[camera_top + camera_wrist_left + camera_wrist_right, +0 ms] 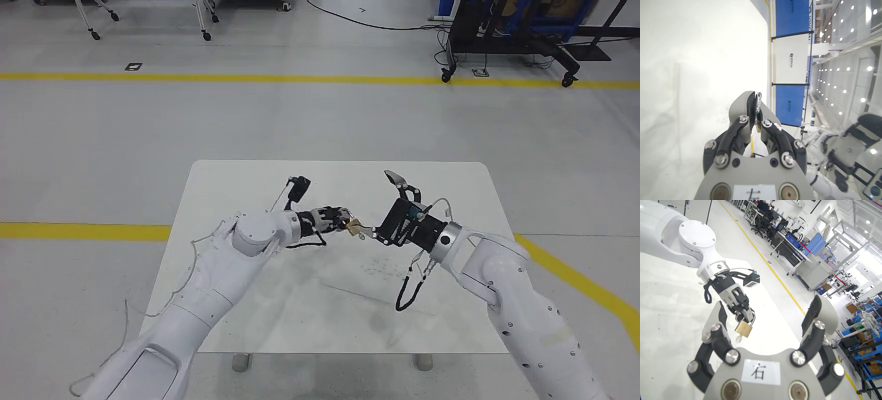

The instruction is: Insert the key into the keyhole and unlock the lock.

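The job looked done: the key sat in the padlock, which the left hand gripped by its shackle above the table. The right hand stood open well above the key, beyond reach of its fingertips, and the unlocking turn seemed already made.

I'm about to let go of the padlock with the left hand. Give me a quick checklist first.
1. Left gripper clamped on the padlock: ok.
2. Key seated in the padlock's base: ok, as far as it shows.
3. Right gripper open: ok.
4. Key clear of the right fingers: ok, it sits beyond the fingertips.
5. Padlock unlocked: cannot tell.
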You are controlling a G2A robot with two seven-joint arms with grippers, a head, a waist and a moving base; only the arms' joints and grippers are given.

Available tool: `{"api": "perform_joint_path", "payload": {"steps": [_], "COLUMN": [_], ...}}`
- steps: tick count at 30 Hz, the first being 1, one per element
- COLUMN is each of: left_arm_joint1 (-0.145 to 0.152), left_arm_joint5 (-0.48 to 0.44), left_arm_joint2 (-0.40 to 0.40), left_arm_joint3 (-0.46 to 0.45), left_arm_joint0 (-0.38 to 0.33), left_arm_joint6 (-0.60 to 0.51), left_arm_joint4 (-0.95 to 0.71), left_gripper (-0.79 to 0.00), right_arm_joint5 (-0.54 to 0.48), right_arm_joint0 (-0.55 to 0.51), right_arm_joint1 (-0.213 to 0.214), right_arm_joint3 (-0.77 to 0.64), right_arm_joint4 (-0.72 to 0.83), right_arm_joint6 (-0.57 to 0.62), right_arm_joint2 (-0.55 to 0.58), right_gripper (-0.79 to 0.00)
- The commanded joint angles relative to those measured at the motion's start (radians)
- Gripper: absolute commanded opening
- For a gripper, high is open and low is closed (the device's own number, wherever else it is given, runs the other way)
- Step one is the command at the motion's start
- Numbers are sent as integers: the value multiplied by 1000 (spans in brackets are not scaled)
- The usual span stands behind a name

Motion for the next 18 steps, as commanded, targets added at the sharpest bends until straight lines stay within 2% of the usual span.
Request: {"api": "perform_joint_path", "payload": {"steps": [1, 8, 9, 10, 11, 12, 13, 14, 18], "left_arm_joint1": [-6, -22, -25, -27, -30, -32, -33, -35, -37], "left_arm_joint5": [40, 137, 143, 147, 149, 152, 157, 162, 160], "left_arm_joint2": [27, 125, 133, 138, 140, 141, 143, 144, 133], "left_arm_joint3": [18, 79, 84, 88, 92, 97, 103, 108, 125], "left_arm_joint0": [-14, -57, -60, -62, -66, -68, -70, -73, -86], "left_arm_joint6": [-10, -81, -92, -106, -113, -116, -123, -134, -163], "left_arm_joint4": [35, 203, 210, 209, 210, 209, 209, 208, 194], "left_gripper": [-785, -785, -739, -551, -403, -160, -37, 0, 0], "right_arm_joint5": [0, 0, 0, 0, 0, 0, 0, 0, 0], "right_arm_joint0": [0, 0, 0, 0, 0, 0, 0, 0, 0], "right_arm_joint1": [0, 0, 0, 0, 0, 0, 0, 0, 0], "right_arm_joint3": [0, 0, 0, 0, 0, 0, 0, 0, 0], "right_arm_joint4": [0, 0, 0, 0, 0, 0, 0, 0, 0], "right_arm_joint6": [0, 0, 0, 0, 0, 0, 0, 0, 0], "right_arm_joint2": [0, 0, 0, 0, 0, 0, 0, 0, 0], "right_gripper": [0, 0, 0, 0, 0, 0, 0, 0, 0]}}
